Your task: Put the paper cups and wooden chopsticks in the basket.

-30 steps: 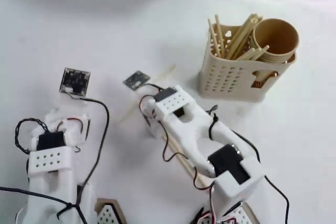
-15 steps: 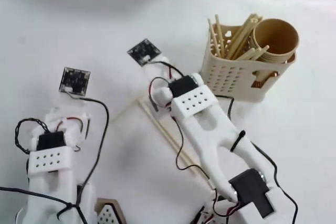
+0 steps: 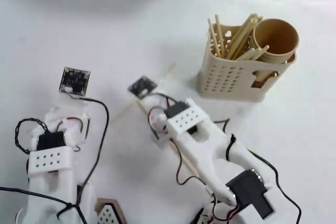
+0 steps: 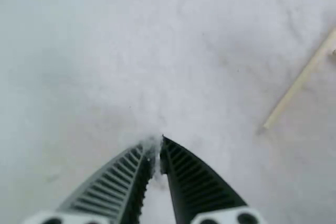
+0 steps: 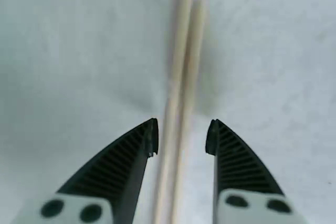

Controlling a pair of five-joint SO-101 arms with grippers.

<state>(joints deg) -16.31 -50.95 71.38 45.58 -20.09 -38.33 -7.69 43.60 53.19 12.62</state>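
The cream perforated basket (image 3: 231,80) stands at the far right of the table. It holds stacked paper cups (image 3: 276,38) and several wooden chopsticks (image 3: 233,35). A pair of chopsticks (image 5: 182,72) lies on the table under my right arm (image 3: 191,124). My right gripper (image 5: 182,137) is open, with one finger on each side of the pair and low over it. Another single chopstick (image 3: 166,72) lies slanted toward the basket and appears off to the side as a chopstick (image 4: 299,80). At the near left, my left gripper (image 4: 158,145) is shut on nothing, over bare table.
The white table (image 3: 105,30) has free room at the far left and the middle back. My left arm (image 3: 50,156) sits at the near left with loose black cables (image 3: 100,129) beside it. A wooden piece (image 3: 107,211) lies at the near edge.
My right arm stretched toward the far side half a second ago, then pulled back and came down over the chopstick pair. The left arm has kept still.
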